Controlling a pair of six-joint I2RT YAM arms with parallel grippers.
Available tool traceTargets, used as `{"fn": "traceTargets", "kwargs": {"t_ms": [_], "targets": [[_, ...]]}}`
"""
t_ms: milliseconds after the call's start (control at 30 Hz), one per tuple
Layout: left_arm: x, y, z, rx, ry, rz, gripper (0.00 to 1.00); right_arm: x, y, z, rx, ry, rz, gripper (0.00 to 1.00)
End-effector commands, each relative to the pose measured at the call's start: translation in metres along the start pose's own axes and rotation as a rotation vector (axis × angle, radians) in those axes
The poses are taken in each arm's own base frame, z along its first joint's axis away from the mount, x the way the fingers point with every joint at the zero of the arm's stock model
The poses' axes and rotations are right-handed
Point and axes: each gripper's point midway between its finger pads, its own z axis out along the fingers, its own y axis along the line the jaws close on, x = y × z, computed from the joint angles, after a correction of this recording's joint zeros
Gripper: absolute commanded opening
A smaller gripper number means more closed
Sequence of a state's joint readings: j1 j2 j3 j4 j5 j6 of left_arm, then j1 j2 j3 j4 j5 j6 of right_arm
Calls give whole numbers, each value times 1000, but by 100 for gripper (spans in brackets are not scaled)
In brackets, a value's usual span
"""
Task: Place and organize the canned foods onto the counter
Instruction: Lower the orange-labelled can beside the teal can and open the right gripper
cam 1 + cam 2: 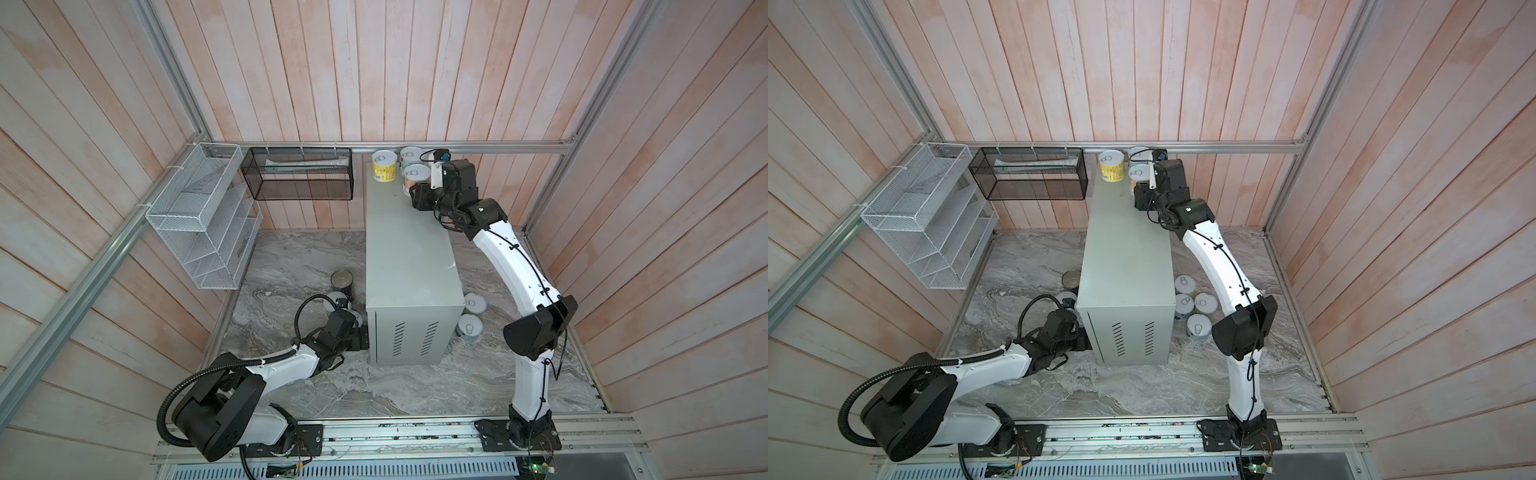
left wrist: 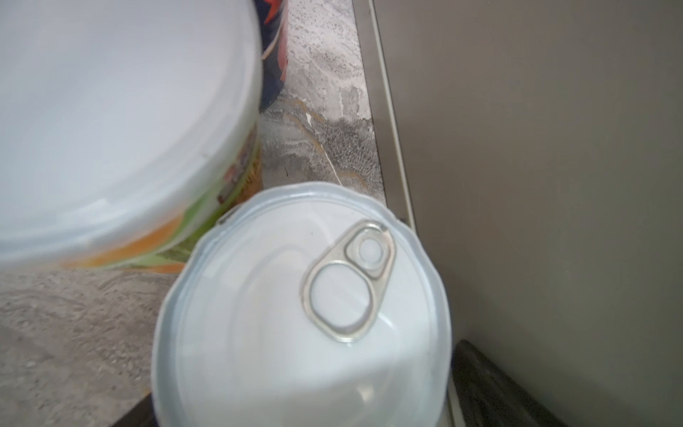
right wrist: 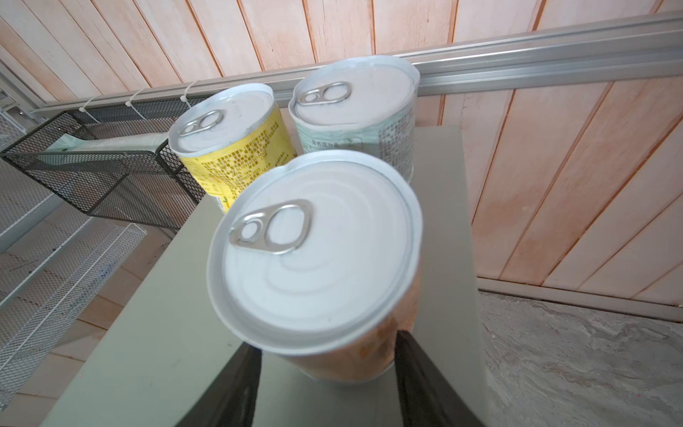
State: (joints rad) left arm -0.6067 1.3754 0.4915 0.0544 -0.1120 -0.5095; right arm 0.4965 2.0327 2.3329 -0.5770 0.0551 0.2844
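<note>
The left claw [image 1: 360,332] is low on the marble surface [image 1: 291,257], spread wide around a white-lidded tin [image 2: 295,314] that stands just beside the side wall under the tabletop [image 1: 399,232]; I judge it is opened so to take this tin without pushing the neighbour tin [image 2: 111,129]. At the far end of the tabletop the right claw [image 3: 327,351] rests its part-open fingertips against an upright peach-labelled tin [image 3: 314,251], near the yellow tin [image 3: 229,148] and the pale tin [image 3: 354,111], probably to build a tidy group there; more tins [image 1: 1198,328] stand on the marble at the right
</note>
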Motion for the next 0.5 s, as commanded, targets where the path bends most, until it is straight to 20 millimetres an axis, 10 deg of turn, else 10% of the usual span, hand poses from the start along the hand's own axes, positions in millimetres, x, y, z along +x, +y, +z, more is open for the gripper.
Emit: {"fn": "traceTargets", "kwargs": {"t_ms": [0,467], "targets": [[0,0,3,7,-8,-18,100,-3,-12,4,38,-6,20,57],[-10,14,-2,-72,-46,-65,100,10,28,-48,-26,7,-84,73]]}}
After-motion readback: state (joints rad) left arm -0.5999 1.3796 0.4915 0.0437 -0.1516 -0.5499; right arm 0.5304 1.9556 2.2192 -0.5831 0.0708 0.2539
